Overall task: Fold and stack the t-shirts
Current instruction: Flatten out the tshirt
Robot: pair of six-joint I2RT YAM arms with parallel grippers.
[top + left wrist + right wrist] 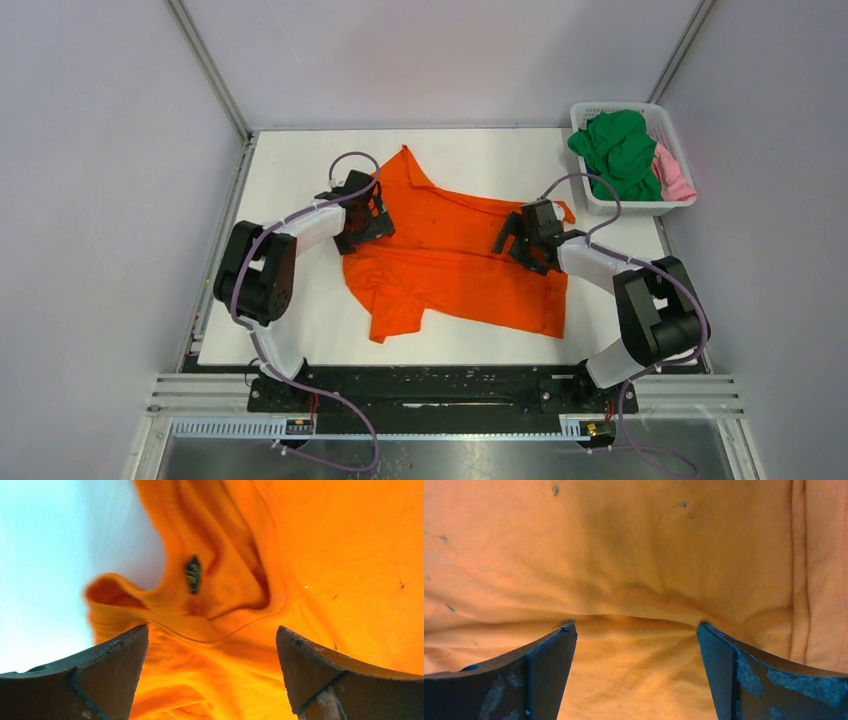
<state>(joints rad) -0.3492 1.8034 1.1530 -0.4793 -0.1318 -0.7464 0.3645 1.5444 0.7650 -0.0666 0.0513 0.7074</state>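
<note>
A bright orange t-shirt (455, 260) lies spread and rumpled on the white table (300, 300). My left gripper (372, 222) is open, low over the shirt's left edge near the collar; in the left wrist view the collar and its dark label (193, 573) lie just beyond the open fingers (120, 665). My right gripper (512, 240) is open and pressed down on the shirt's right part; in the right wrist view its fingertips (556, 645) dent the cloth (634, 555). A green t-shirt (620, 150) and a pink one (672, 172) lie in the basket.
The white lattice basket (655, 207) stands at the table's back right corner. Grey walls close in the table on three sides. The arm bases sit on a black rail (430, 385) at the near edge.
</note>
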